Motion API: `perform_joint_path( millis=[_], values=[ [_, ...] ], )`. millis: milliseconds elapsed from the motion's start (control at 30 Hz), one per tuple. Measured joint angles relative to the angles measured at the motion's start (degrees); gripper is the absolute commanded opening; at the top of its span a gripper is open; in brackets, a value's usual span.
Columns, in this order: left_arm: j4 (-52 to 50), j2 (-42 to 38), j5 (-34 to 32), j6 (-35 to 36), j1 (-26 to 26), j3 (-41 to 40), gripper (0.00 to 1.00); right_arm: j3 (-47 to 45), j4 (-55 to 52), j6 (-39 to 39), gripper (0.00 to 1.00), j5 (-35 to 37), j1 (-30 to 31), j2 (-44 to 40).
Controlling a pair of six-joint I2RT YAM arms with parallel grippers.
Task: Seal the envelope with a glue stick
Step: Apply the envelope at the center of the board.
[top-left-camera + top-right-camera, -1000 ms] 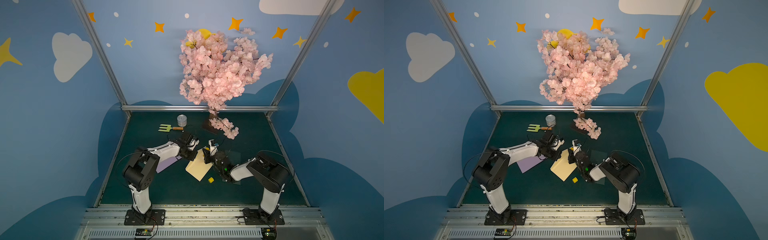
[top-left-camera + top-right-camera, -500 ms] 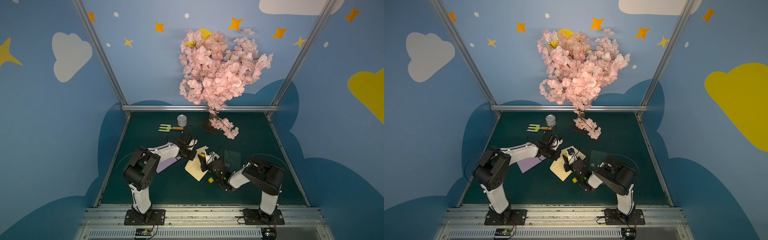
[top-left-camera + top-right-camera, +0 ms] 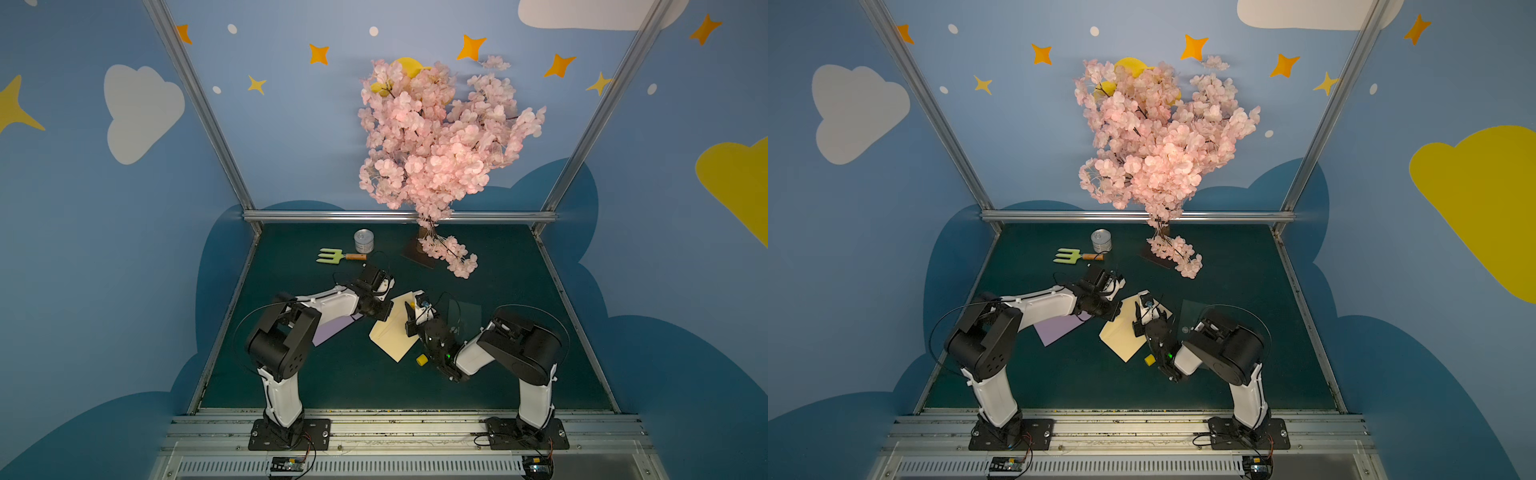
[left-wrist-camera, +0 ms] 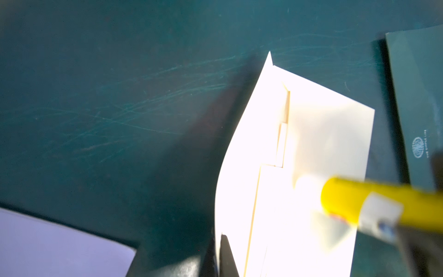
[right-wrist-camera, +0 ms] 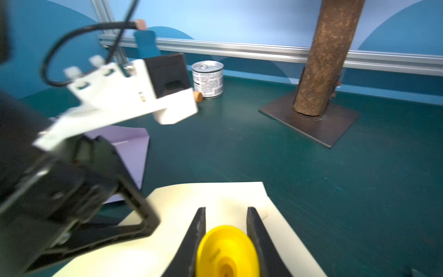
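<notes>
- Top views, 12 o'clock = back wall. The pale cream paper envelope (image 3: 388,334) lies skewed near the middle of the dark green table mat (image 3: 332,374), one corner pointing to 6 o'clock.
- My left gripper (image 3: 383,316) sits at the envelope's 11 o'clock edge. In its wrist view the jaws are pressed together on that edge, and the paper curls up into them.
- My right gripper (image 5: 225,209) comes in over the envelope from 4 o'clock. Its jaws are clamped narrow on the short bright yellow plastic glue stick (image 5: 227,251), one finger on each side of the barrel.
- The glue stick is uncapped. The left wrist view shows a pale tip over the envelope's upper face. It is blurred, so I cannot tell if it touches the paper.
- A small yellow cap (image 3: 422,360) sits on the mat just beside the envelope, at 4 o'clock.
- A lilac paper envelope (image 3: 328,332) lies at 9 o'clock, partly under the left arm. A dark green envelope (image 3: 465,311) lies flat at 3 o'clock.
- Far side: a silver tin can (image 3: 363,241) near 12, a light green garden fork (image 3: 330,255) at 11, and a pink blossom tree (image 3: 436,145) at 1.
</notes>
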Motion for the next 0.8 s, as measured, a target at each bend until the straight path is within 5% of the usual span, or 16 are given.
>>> perform_joint_path(
  millis=[200, 533, 800],
  values=[
    [0.35, -0.02, -0.35, -0.09, -0.11, -0.20, 0.02, 0.31, -0.81, -0.39, 0.00, -0.76, -0.68, -0.02],
    [0.35, 0.00, -0.37, -0.22, -0.13, -0.20, 0.03, -0.85, -4.37, 0.02, 0.00, -3.06, 9.31, -3.32],
    [0.63, -0.02, -0.33, -0.39, -0.26, -0.20, 0.02, -0.46, -6.82, 3.76, 0.00, -3.67, 4.09, -4.17]
  ],
)
